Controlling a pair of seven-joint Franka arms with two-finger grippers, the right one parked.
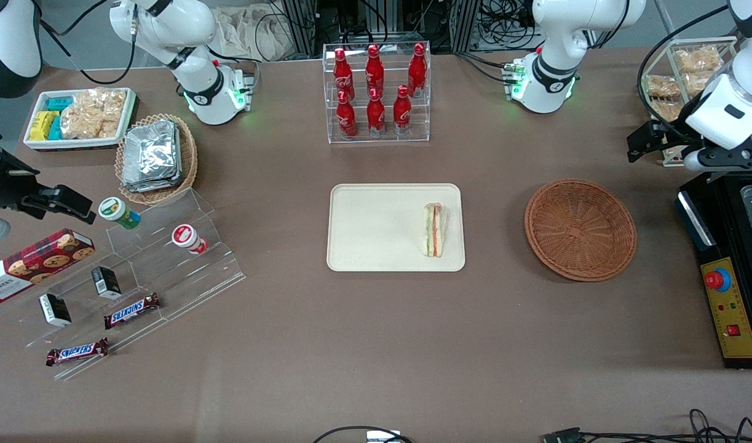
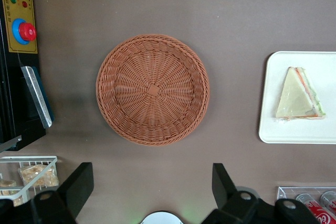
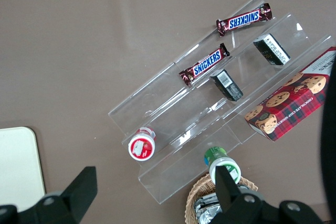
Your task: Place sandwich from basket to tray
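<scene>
Your sandwich [image 1: 435, 230] lies on the tray [image 1: 376, 221] near its three o'clock edge; the basket [image 1: 580, 229] holds nothing, and the gripper [image 2: 149, 184] hangs open above it.

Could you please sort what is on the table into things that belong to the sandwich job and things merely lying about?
Job: sandwich on tray; empty basket; gripper, fingers open, above basket.
Lying about: cola bottles; Snickers bars; foil packets; cookie box.
</scene>
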